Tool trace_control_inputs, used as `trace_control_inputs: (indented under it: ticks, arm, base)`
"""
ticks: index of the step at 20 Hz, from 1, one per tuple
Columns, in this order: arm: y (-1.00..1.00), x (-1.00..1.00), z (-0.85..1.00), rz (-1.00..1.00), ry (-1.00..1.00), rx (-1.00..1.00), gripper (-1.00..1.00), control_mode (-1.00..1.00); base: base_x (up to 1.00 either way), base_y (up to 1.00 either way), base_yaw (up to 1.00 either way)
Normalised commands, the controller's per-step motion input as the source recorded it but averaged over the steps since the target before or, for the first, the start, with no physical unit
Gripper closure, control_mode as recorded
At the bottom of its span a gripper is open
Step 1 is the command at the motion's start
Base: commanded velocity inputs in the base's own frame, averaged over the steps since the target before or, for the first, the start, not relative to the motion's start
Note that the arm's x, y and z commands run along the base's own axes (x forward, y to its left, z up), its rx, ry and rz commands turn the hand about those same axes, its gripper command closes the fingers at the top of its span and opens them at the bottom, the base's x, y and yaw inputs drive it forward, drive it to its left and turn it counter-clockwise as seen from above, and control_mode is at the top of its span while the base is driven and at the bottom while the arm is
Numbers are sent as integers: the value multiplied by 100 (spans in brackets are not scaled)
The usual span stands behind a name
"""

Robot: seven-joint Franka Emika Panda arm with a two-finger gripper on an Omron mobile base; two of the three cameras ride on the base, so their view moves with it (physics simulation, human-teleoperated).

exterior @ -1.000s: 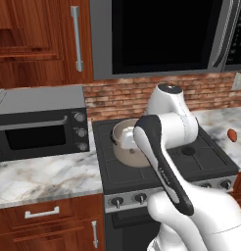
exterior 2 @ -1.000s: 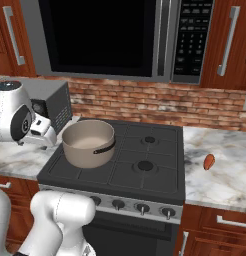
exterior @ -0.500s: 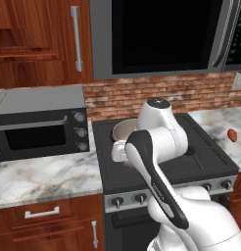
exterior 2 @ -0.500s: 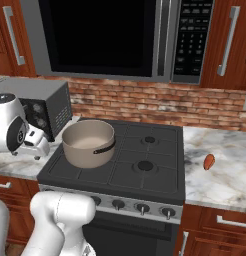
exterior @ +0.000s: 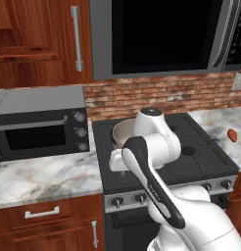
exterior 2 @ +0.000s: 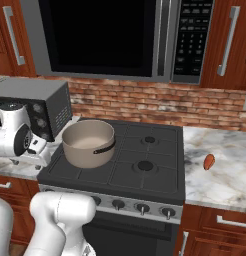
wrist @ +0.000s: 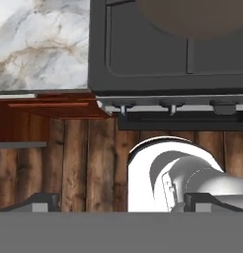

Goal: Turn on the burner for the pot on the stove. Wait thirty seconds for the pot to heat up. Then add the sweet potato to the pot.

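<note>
I hold the gripper wide open and empty above the stove front, because a knob must be turned first.

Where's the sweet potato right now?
The small reddish-orange sweet potato lies on the marble counter, right of the black stove, apart from the beige metal pot.

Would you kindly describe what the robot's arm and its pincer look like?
The arm is glossy white with rounded, bulbous segments, dark joint seams and a black strip along one link. The pincer has two small dark grey finger tips. No cables are visible, but the black strip has small lettering.
</note>
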Motion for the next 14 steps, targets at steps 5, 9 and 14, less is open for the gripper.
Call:
trace_control_inputs:
  ticks: [5,9,14]
  arm:
    - [8,0,-31,1,8,0,-100,-100]
    - [13,0,-25,1,2,0,-100,-100]
    - [12,0,-21,0,5,0,-100,-100]
  base:
    - [0,0,0]
    - [0,0,0]
    - [0,0,0]
